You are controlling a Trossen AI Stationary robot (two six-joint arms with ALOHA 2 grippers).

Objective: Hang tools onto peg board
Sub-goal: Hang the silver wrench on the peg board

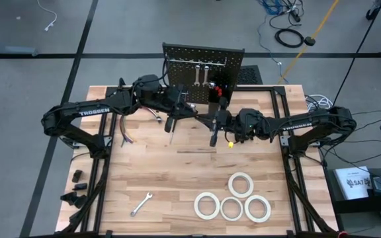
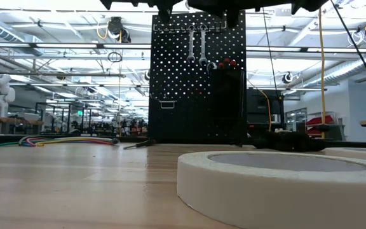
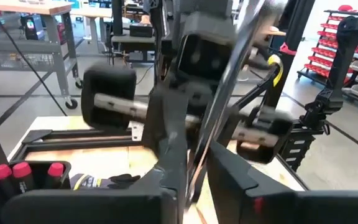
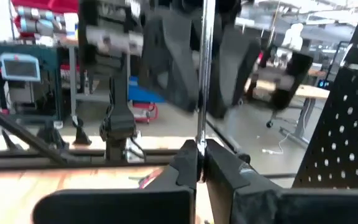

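Observation:
Both arms meet level above the table, in front of the upright black peg board (image 1: pixel 202 63). Between them stands a thin silver tool (image 4: pixel 202 74), long and narrow. My right gripper (image 1: pixel 211 123) is shut on it. My left gripper (image 1: pixel 196 114) faces the right one, open; its fingers (image 3: pixel 225 171) stand on either side of the same shaft (image 3: pixel 219 118). Two silver wrenches (image 2: pixel 197 44) hang by their ring ends from hooks on the peg board. Another wrench (image 1: pixel 141 203) lies flat on the table near the front left. Several white tape rolls (image 1: pixel 233 198) lie flat at the front right. My right gripper pinches the silver tool's shaft (image 4: pixel 202 138) between its two fingers. The fingers come level from the table's right side and lie across the shaft. The tool rises upright past the fingers, clear of the table; its part below them is hidden by the gripper.
Red-handled tools (image 2: pixel 224 63) stand in the small black bin on the peg board's front. A black glove (image 3: pixel 104 182) lies near it. Coloured cables (image 1: pixel 126 135) lie at the table's left. Bare wood (image 1: pixel 177 178) spreads between the arms and the tape rolls.

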